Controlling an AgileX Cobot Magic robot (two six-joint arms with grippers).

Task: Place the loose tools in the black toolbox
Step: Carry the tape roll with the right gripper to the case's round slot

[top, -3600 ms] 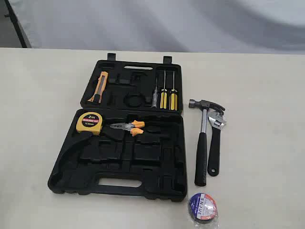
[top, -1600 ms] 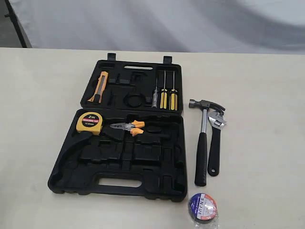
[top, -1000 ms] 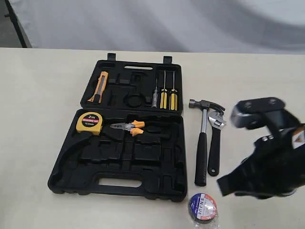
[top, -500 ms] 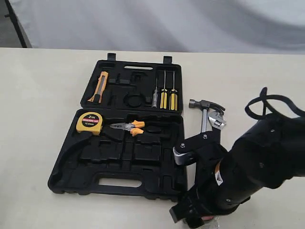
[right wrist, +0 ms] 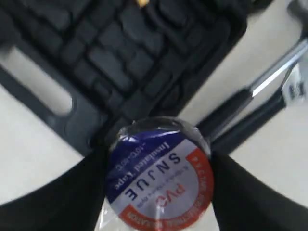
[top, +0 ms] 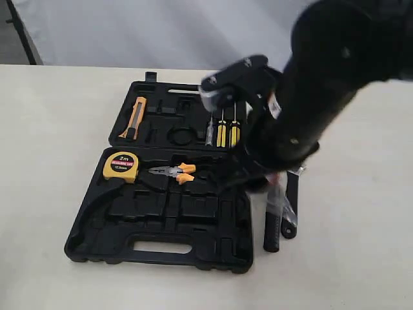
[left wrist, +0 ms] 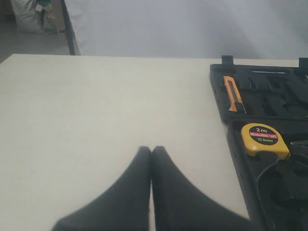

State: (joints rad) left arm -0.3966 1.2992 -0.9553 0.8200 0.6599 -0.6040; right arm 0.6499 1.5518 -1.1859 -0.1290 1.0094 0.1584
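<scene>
The black tape roll [right wrist: 159, 173] with its blue-red label sits clamped between my right gripper's [right wrist: 159, 185] fingers, lifted off the table near the open black toolbox [right wrist: 96, 62]. Below it lie the hammer's steel shaft [right wrist: 272, 74] and the wrench handle [right wrist: 255, 122]. In the exterior view my right arm [top: 303, 97] covers the toolbox's [top: 161, 255] right side and the tool heads; only the hammer grip [top: 271, 234] and wrench handle [top: 292, 187] show. My left gripper [left wrist: 151, 150] is shut and empty over bare table, left of the toolbox [left wrist: 236, 144].
Seated in the toolbox are a yellow tape measure [top: 121, 166], yellow-handled pliers [top: 174, 172], screwdrivers [top: 226, 132] and an orange utility knife [top: 134, 118]. A grey backdrop stands behind the table.
My right arm came in from the right, dropped onto the tape roll at the table's front, then rose and swung back over the toolbox's right side. The roll has left the table.
</scene>
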